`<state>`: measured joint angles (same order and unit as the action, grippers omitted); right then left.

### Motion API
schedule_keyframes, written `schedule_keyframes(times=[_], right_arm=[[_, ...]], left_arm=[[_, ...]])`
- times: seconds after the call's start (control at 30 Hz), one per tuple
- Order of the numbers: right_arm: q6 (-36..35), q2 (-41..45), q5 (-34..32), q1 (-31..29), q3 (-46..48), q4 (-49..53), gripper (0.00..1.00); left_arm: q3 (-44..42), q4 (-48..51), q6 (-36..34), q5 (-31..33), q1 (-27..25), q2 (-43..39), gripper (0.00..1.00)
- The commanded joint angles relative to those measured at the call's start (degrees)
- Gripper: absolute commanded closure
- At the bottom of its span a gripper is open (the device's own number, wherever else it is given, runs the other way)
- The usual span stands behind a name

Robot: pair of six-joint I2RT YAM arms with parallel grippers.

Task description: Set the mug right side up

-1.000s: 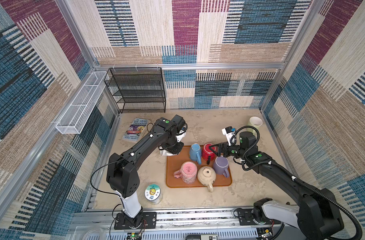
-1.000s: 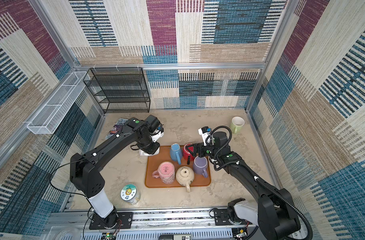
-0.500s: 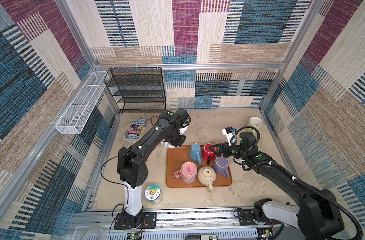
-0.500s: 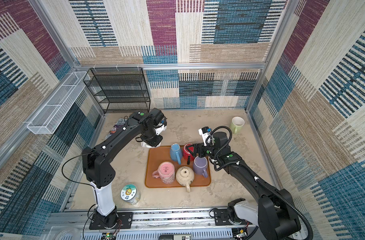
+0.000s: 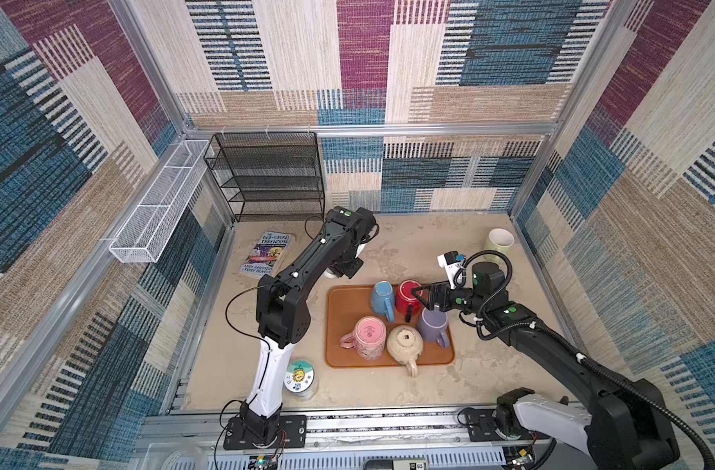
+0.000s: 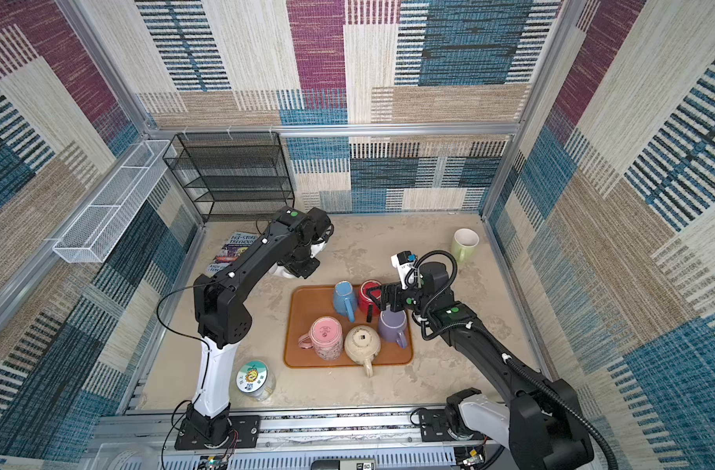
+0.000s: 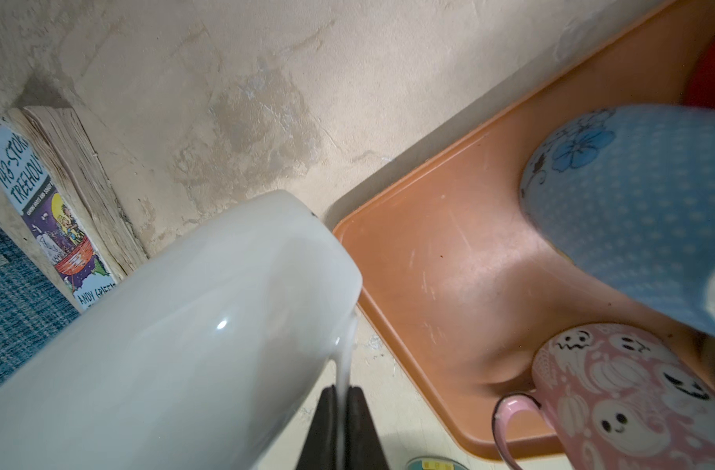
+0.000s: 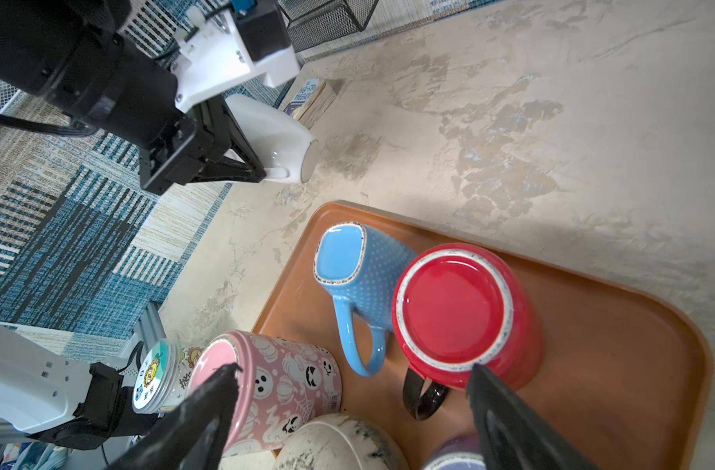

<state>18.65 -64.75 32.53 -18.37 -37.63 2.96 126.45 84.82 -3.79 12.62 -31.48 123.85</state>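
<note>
The white mug (image 8: pixel 274 138) is off the tray, near its back left corner, held on its side with its base (image 8: pixel 309 162) pointing sideways. My left gripper (image 7: pixel 341 401) is shut on the mug's thin handle; the mug's body (image 7: pixel 185 346) fills the lower left of that wrist view. In both top views the arm hides most of the mug (image 5: pixel 329 273) (image 6: pixel 280 270). My right gripper (image 8: pixel 354 368) stands open just above the upside-down red mug (image 5: pixel 406 294) on the orange tray (image 5: pixel 345 321), holding nothing.
On the tray also stand an upside-down blue mug (image 5: pixel 382 297), pink mug (image 5: pixel 370 335), cream mug (image 5: pixel 404 344) and purple mug (image 5: pixel 433 325). A green mug (image 5: pixel 498 242) stands upright at the back right. A book (image 5: pixel 266 252), jar (image 5: pixel 301 378) and black rack (image 5: pixel 270 175) sit left.
My left arm has raised its elbow and carried the white mug a little toward the back wall, turning it. The right arm has not moved.
</note>
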Motion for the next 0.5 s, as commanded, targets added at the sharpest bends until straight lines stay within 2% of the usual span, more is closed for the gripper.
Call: schedule_keyframes(times=[0.0, 0.07, 0.17, 0.33, 0.47], right_arm=[[0.9, 0.0, 0.9, 0.0, 0.1, -2.3, 0.1], [1.1, 0.1, 1.3, 0.0, -0.1, -2.0, 0.1], [0.8, 0.5, 0.8, 0.0, -0.6, -1.3, 0.1], [1.0, 0.7, 0.7, -0.1, -0.6, -0.5, 0.1], [1.3, 0.7, 1.0, 0.0, -0.6, -0.1, 0.1]], left_arm=[[0.9, -1.2, 2.7, -5.3, 0.4, -3.5, 1.0], [0.0, -3.5, 3.6, -8.9, 0.4, -5.6, 1.0], [-6.2, -10.2, 5.8, -14.9, 0.6, -10.6, 1.0], [-24.9, -27.7, 10.4, -25.1, 1.2, -21.5, 1.0], [-43.0, -46.3, 14.1, -32.6, 2.3, -31.6, 1.0]])
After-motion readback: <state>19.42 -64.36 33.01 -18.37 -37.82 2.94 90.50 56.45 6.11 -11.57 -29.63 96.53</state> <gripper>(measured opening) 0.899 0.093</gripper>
